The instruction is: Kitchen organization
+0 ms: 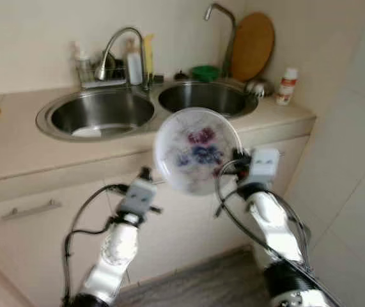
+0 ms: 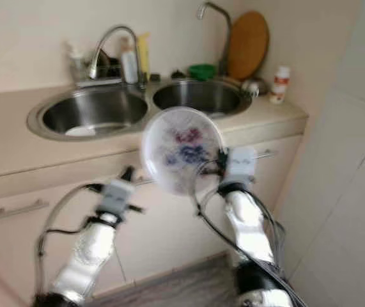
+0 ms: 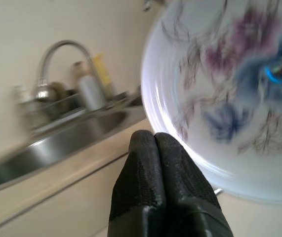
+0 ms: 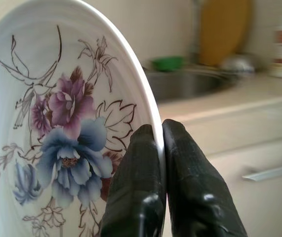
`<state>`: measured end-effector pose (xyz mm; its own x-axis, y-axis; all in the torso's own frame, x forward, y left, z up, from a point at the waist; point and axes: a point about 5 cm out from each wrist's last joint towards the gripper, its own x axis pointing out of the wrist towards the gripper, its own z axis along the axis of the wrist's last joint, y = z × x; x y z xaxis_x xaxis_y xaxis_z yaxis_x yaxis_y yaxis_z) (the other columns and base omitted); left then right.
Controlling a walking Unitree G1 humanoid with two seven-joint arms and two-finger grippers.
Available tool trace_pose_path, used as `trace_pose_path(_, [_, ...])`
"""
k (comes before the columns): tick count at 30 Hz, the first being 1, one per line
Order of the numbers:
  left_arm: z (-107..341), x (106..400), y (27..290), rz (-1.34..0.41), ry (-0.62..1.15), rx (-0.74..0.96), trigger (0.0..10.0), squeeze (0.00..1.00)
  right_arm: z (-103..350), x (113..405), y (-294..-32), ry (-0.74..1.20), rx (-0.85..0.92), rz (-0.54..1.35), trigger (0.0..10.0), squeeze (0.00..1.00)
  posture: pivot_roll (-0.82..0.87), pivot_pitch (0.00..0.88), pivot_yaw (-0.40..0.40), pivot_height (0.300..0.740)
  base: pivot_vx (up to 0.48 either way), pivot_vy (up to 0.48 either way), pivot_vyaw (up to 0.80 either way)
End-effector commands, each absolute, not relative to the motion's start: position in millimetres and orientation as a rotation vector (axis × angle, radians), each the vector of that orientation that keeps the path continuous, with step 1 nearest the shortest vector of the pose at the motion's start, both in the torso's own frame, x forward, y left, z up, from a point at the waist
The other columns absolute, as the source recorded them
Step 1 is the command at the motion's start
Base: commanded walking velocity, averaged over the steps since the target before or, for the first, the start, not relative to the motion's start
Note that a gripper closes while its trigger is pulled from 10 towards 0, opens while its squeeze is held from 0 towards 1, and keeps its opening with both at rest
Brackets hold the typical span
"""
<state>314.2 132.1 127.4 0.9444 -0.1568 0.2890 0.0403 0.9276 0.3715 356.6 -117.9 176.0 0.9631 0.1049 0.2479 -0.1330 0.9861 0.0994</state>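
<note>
A white plate (image 1: 197, 149) painted with purple and blue flowers stands on edge in the air in front of the counter (image 1: 16, 150), its flowered face turned toward the robot's head. It hangs just before the counter's front lip, below the two sink bowls. The right gripper (image 4: 161, 148) is clamped on the plate's rim, one black finger on the painted face and the other behind it, as the right wrist view shows plainly.

The left gripper (image 3: 155, 148) is raised beside the plate on the robot's left, its two fingers pressed together with nothing between them. Their tips sit close to the plate's lower rim, though the blur makes it hard to say whether they touch it.

Behind the plate, the counter holds a double steel sink: the left bowl (image 1: 102, 114) with something pale lying in its bottom, and the right bowl (image 1: 204, 97). A curved chrome faucet (image 1: 119, 48) rises between them at the back, with a wire rack (image 1: 99, 73) and some bottles beside it. A second, thinner tap (image 1: 220, 22) stands at the far corner next to a round wooden board (image 1: 252, 45) leaning on the wall. A green bowl (image 1: 204, 72) sits behind the right bowl, and a small white bottle with a red label (image 1: 286, 86) stands at the counter's right end. Below the counter, a drawer handle (image 1: 32, 210) shows on the pale cabinet front.
</note>
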Motion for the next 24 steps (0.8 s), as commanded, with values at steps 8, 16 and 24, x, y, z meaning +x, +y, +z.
trace_pose_path(8, [134, 313, 123, -0.104, -0.363, 0.328, 10.0, 0.00, 221, 363, -122, -0.418, 0.182, 0.074, 10.0, 0.00, 0.04, 0.000, -0.013, 0.740, 0.033, 0.000, 0.69])
trace_pose_path(16, [136, 313, 123, -0.104, -0.373, 0.318, 10.0, 0.00, 234, 364, -125, -0.475, 0.212, 0.045, 10.0, 0.00, 0.04, 0.000, -0.010, 0.740, 0.384, 0.000, 0.00])
trace_pose_path(24, [136, 313, 122, -0.111, -0.373, 0.314, 10.0, 0.00, 235, 362, -128, -0.497, 0.199, 0.026, 10.0, 0.00, 0.03, 0.000, -0.005, 0.740, 0.480, 0.000, 0.00])
